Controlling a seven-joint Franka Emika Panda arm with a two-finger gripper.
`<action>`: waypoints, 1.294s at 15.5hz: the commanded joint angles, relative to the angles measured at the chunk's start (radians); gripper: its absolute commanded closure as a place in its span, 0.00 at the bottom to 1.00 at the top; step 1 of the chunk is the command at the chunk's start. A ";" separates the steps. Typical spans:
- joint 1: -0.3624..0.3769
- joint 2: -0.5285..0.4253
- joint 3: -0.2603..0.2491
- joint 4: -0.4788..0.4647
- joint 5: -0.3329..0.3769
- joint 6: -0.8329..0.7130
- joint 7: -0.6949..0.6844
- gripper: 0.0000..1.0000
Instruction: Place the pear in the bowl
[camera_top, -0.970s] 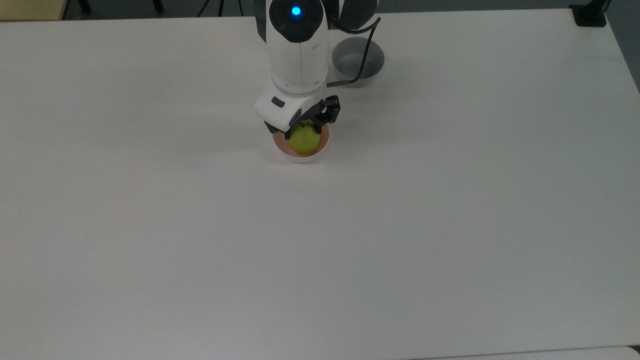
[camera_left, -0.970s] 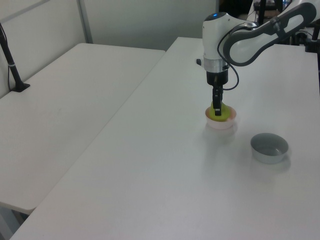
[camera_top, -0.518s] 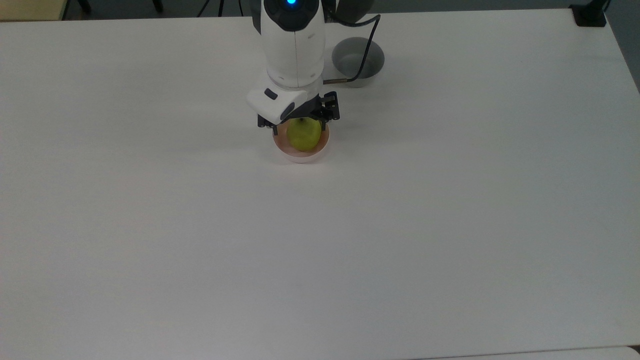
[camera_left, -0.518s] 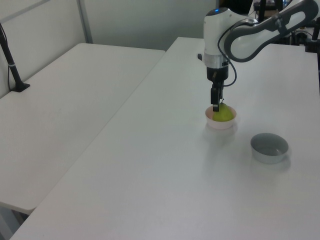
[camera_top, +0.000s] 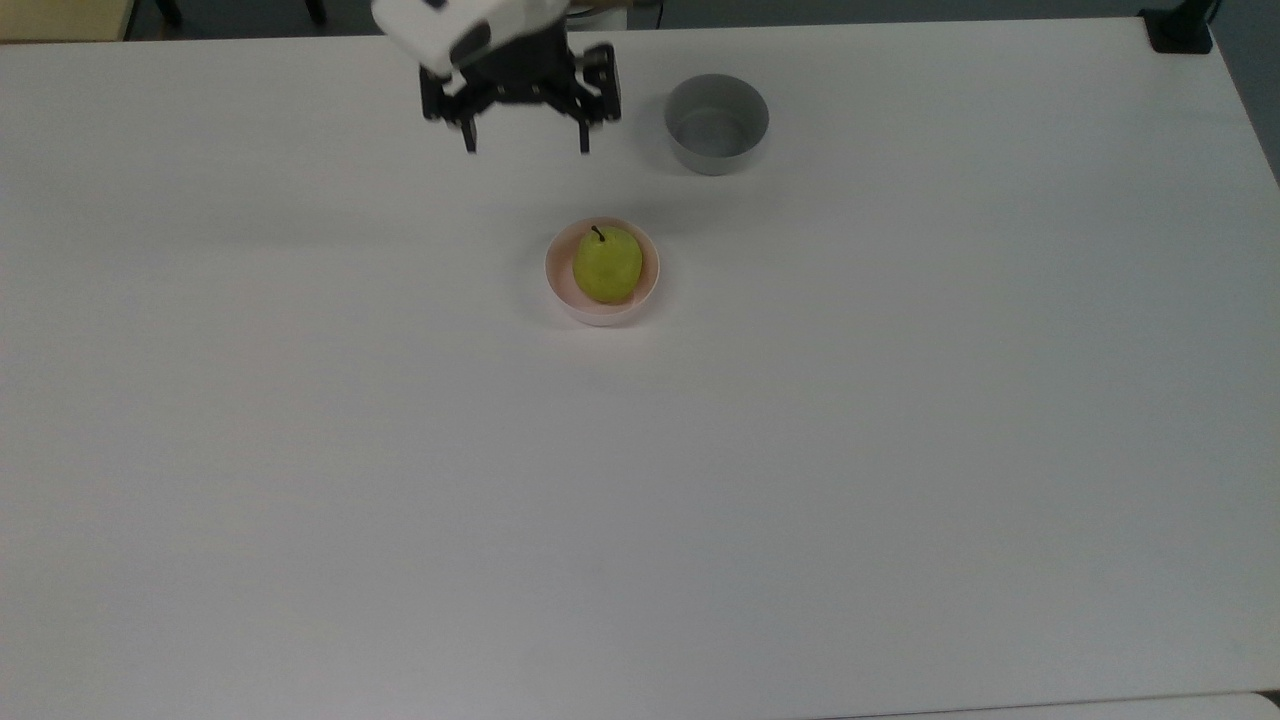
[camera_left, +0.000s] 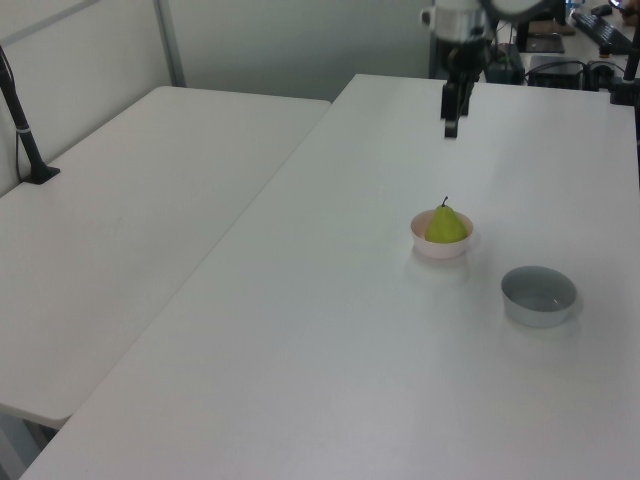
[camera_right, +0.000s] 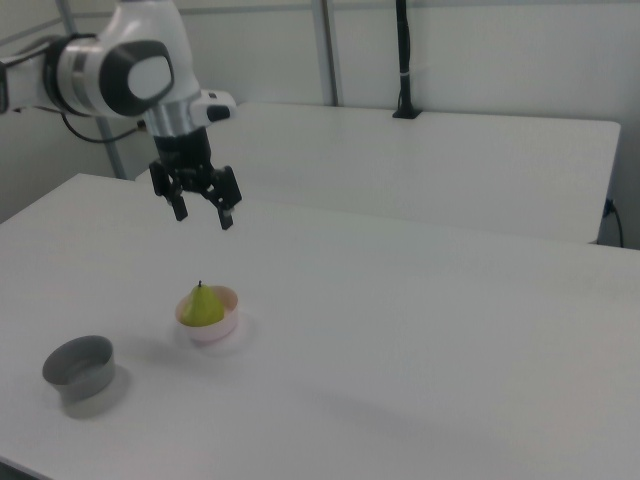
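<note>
Counting one pear (camera_top: 607, 265), two bowls: pink bowl (camera_top: 601, 309), grey bowl (camera_top: 716, 120).

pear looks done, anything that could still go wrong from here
Little, judging by these views. The pear sits upright in the pink bowl and rises well above its rim, so a knock to the white table might tip it out. The open gripper hangs high and clear of it; a low pass back over the bowl could clip the stem. The grey bowl stands apart, empty, and poses no evident hazard.
</note>
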 joint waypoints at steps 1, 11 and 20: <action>0.005 -0.058 -0.021 0.016 -0.014 -0.062 0.020 0.00; -0.004 -0.056 -0.111 0.082 0.054 -0.044 -0.083 0.00; -0.002 -0.058 -0.110 0.082 0.054 -0.044 -0.073 0.00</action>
